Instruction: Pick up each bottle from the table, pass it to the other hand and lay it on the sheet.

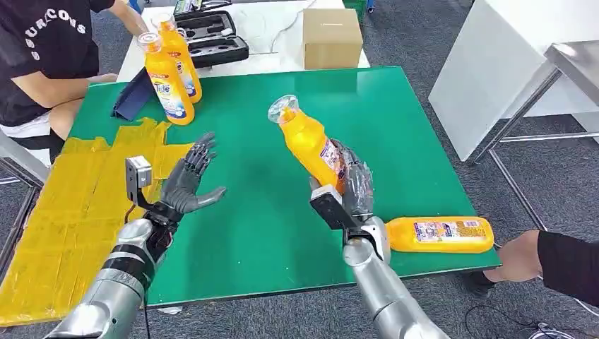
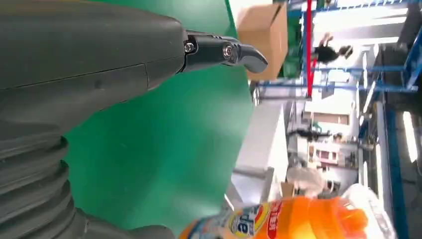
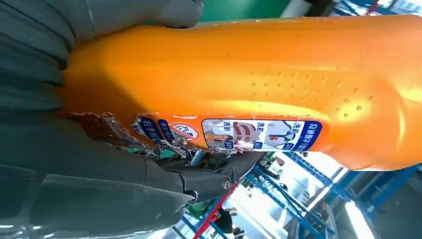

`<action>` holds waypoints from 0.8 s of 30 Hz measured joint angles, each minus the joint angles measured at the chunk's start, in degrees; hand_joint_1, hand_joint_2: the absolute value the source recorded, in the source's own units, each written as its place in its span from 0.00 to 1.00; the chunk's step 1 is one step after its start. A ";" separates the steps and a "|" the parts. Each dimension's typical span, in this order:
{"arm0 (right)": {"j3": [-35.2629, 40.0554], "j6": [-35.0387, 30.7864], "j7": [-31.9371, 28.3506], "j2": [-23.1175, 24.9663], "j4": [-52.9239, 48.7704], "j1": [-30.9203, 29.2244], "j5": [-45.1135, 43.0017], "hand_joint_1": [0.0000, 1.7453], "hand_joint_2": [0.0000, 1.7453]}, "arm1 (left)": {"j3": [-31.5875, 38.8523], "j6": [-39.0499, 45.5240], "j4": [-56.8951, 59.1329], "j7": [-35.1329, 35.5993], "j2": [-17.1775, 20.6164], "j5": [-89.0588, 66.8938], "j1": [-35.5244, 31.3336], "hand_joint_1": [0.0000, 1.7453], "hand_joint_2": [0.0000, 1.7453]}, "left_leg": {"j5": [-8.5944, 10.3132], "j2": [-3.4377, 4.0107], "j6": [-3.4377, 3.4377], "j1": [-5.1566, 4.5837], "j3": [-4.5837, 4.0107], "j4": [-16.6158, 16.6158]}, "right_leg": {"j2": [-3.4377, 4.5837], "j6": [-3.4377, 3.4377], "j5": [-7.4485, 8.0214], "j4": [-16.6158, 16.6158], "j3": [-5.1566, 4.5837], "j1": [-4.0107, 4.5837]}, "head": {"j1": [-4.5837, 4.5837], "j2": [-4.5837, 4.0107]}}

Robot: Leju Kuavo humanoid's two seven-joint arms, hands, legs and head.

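My right hand (image 1: pixel 351 185) grips an orange bottle (image 1: pixel 309 142) by its lower body, lifted over the middle of the green table (image 1: pixel 395 120), its clear cap tilted up and to the left. Seen from the right wrist, the bottle (image 3: pixel 259 84) fills the palm, my fingers (image 3: pixel 209 179) wrapped around its label. My left hand (image 1: pixel 188 180) hovers with spread fingers and nothing in it near the yellow sheet (image 1: pixel 78 212), a short way left of the bottle. Its thumb (image 2: pixel 224 52) and the bottle (image 2: pixel 288 221) appear in the left wrist view. Another orange bottle (image 1: pixel 439 234) lies at the table's front right edge. Two bottles (image 1: pixel 169 70) stand at the back left.
A person's knee shows near the lying bottle at the right. Another person (image 1: pixel 42 56) sits at the back left. A dark blue folder (image 1: pixel 133 95) lies by the standing bottles. Behind the table are a cardboard box (image 1: pixel 332 37) and a black tool case (image 1: pixel 212 35).
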 measured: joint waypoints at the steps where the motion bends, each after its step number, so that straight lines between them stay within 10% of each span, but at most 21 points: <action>1: 0.00 0.04 -0.26 0.35 0.00 -0.01 -0.39 1.00 1.00 | -0.62 -0.18 0.24 0.44 -0.29 0.55 -0.39 0.00 1.00 | 0.00 0.00 0.00 0.00 0.00 0.00 | 0.00 0.00 0.00 0.00 0.00 0.00 | 0.00 0.00; 24: 1.29 0.90 0.44 4.14 3.96 -1.84 0.24 1.00 1.00 | -7.90 -0.59 -4.59 5.12 -3.30 14.06 -0.26 0.00 1.00 | 0.00 -0.01 0.00 0.00 -0.08 0.00 | 0.00 0.00 0.00 0.02 -0.03 0.01 | 0.02 0.00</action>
